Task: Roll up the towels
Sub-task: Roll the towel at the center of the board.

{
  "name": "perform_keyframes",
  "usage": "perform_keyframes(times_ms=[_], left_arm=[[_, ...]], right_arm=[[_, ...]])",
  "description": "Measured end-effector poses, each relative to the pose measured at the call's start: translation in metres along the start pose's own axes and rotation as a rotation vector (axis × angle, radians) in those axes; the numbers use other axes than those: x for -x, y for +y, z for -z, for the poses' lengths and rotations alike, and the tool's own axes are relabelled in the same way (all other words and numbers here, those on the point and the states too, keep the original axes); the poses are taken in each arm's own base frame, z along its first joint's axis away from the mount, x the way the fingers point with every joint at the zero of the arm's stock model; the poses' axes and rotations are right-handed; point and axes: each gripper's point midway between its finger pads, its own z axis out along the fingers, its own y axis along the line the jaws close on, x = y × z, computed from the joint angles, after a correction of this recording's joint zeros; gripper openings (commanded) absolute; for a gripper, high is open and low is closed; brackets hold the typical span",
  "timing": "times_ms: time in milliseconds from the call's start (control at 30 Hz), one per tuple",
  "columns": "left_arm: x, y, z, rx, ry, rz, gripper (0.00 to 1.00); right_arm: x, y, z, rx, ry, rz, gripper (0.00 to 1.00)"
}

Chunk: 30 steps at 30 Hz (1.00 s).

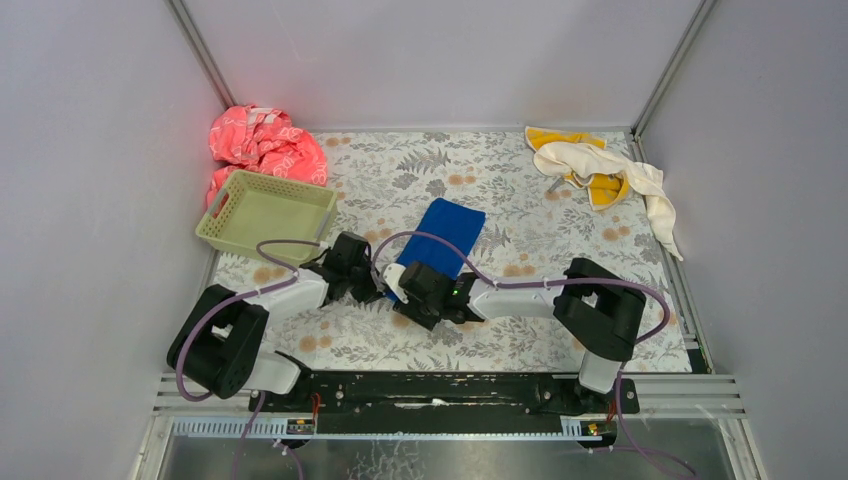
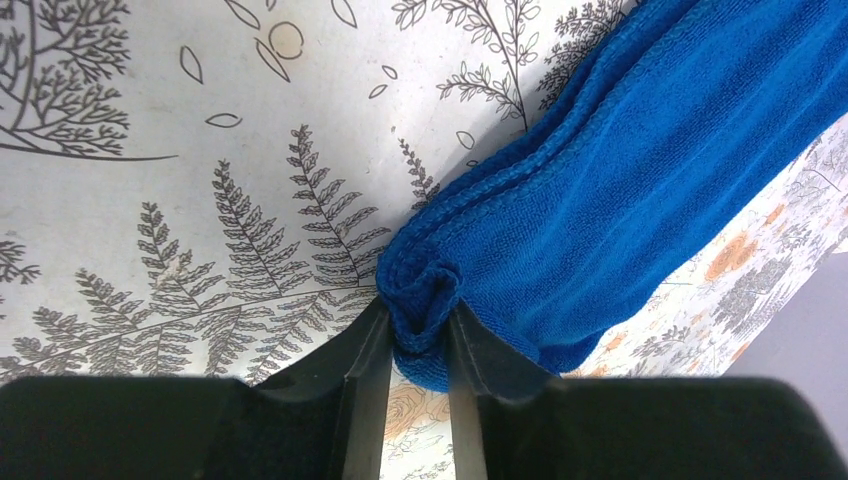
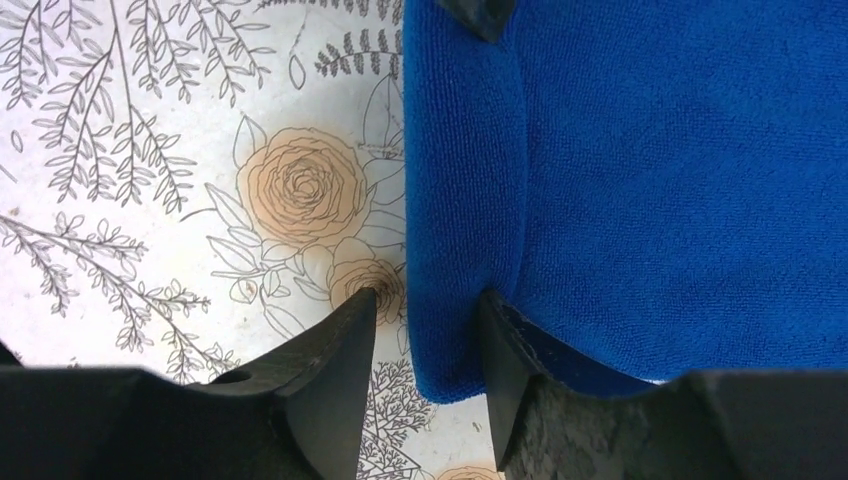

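Note:
The royal blue towel (image 1: 451,230) lies flat mid-table, its near end between both grippers. My left gripper (image 2: 418,315) is shut on the towel's bunched near corner (image 2: 425,300). In the right wrist view the blue towel (image 3: 650,180) has a folded edge running between the fingers of my right gripper (image 3: 428,300). That gripper is open: the right finger touches the cloth and a gap shows beside the left finger (image 3: 350,330). From above, the left gripper (image 1: 376,283) and right gripper (image 1: 399,285) sit side by side. The cream-white towel (image 1: 625,175) lies crumpled over the yellow-orange towel (image 1: 562,137) at the back right.
A pale green basket (image 1: 222,230) stands at the left, with a pink-red patterned cloth (image 1: 265,143) heaped behind it. The floral table cover (image 1: 520,330) ends at walls on three sides. Purple cables loop over both arms.

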Motion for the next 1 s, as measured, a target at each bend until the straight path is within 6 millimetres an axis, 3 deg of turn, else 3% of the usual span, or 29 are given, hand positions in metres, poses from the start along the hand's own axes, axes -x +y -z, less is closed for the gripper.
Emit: perform_keyframes(times_ms=[133, 200, 333, 433, 633, 867, 1000], left_arm=[[0.002, 0.001, 0.001, 0.011, -0.006, -0.005, 0.25], [0.003, 0.001, 0.002, 0.017, -0.008, -0.009, 0.3], [0.005, 0.0, 0.004, 0.025, -0.016, -0.017, 0.44], [0.008, -0.002, 0.01, 0.026, -0.032, -0.029, 0.53], [0.019, -0.011, 0.04, -0.001, -0.101, -0.052, 0.7], [0.021, -0.01, 0.063, -0.012, -0.137, -0.057, 0.73], [0.016, -0.011, 0.064, -0.023, -0.119, -0.058, 0.73]], right_arm=[[0.002, -0.007, -0.003, -0.043, 0.009, 0.012, 0.12], [0.003, -0.011, -0.004, -0.064, 0.013, 0.012, 0.0], [0.005, -0.007, -0.003, -0.033, 0.004, 0.002, 0.0], [0.011, 0.007, -0.003, 0.075, -0.021, -0.048, 0.0], [0.021, 0.031, 0.004, 0.343, -0.06, -0.26, 0.0], [0.019, 0.009, 0.013, 0.565, -0.096, -0.634, 0.0], [0.015, 0.009, 0.008, 0.672, -0.088, -0.781, 0.0]])
